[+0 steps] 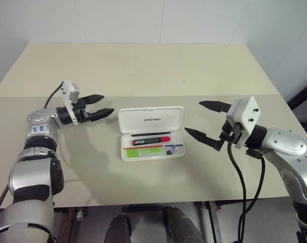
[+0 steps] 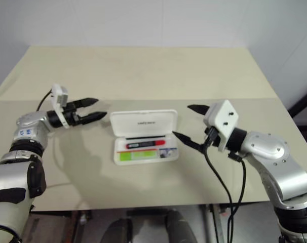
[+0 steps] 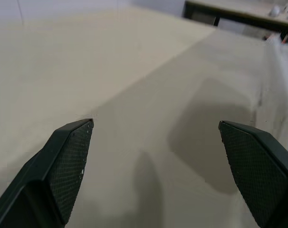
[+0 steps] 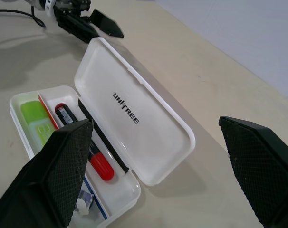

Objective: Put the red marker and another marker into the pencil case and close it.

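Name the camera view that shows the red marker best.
The right wrist view: the red marker lies close up in the open pencil case, its red cap clear, part hidden behind a finger. Both eye views show it small and whole. The left wrist view faces bare table.

both markers (image 1: 150,140) in pencil case (image 1: 151,120), on table (image 1: 143,71)

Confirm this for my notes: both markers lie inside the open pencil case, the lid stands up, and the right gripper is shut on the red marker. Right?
Not quite. The right gripper is open and holds nothing; the red marker lies in the pencil case beside the green highlighter, as the right wrist view shows. The rest stands.
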